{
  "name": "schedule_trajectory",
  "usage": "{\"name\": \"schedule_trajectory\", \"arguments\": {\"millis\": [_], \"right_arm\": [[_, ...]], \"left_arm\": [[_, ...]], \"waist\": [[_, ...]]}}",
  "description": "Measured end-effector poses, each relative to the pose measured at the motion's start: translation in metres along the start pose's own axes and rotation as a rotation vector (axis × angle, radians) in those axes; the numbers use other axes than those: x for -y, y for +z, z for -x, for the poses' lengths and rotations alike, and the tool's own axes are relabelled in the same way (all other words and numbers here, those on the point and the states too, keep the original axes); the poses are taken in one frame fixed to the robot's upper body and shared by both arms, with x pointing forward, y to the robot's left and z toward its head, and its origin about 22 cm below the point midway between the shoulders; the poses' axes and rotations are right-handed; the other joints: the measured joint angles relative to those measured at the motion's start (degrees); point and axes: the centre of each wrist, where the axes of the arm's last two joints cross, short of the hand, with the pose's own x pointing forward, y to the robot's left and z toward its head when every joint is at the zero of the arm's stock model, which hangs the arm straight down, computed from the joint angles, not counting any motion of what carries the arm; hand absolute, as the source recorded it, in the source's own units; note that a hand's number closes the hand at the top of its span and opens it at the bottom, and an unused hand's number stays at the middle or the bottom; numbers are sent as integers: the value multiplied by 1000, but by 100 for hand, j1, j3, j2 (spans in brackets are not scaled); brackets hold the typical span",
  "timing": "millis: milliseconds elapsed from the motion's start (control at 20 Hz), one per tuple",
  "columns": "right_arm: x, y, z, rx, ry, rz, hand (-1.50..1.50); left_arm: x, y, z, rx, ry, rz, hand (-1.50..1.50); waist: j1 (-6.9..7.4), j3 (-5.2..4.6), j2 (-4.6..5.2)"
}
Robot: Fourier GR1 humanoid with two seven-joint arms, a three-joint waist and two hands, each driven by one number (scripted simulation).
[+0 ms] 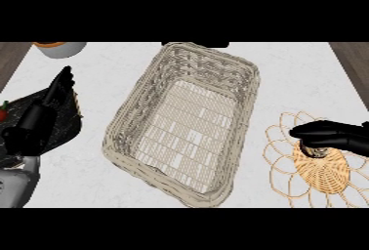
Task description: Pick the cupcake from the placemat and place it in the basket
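Note:
The large woven basket [137, 110] stands in the middle of the white counter, with nothing in it. At the right lies the tan woven placemat [328, 178] with looped edges. My right hand [337, 136] hovers low over the placemat's upper part, fingers stretched out to the left above the cupcake [317, 152]. Only a small greyish bit of the cupcake shows beneath the fingers; the rest is hidden. My left hand [49, 100] rests open at the left edge with its fingers pointing up, well away from the basket.
A white bowl with orange contents [59, 48] sits at the back left corner. A dark slab [69, 122] with a red item [4, 114] on it lies under my left hand. Dark wood borders the counter on both sides.

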Motion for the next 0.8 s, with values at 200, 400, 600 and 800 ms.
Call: {"name": "schedule_trajectory", "arguments": {"millis": [200, 400, 600, 800], "right_arm": [[39, -3, -40, -109, 300, -168, -150], [59, -8, -63, -205, 460, -369, -150], [68, -13, -68, -299, 554, -452, -150], [66, -19, -58, -371, 618, -510, -150]], "left_arm": [[6, -2, -4, 21, 1, 21, 0], [13, -3, -5, 31, 8, 39, 0], [8, -7, -7, 34, 5, 32, 0], [11, -8, -6, 36, 10, 29, 0]], "waist": [[154, -2, 37], [228, 6, 72], [243, 13, 84], [237, 16, 87]]}}
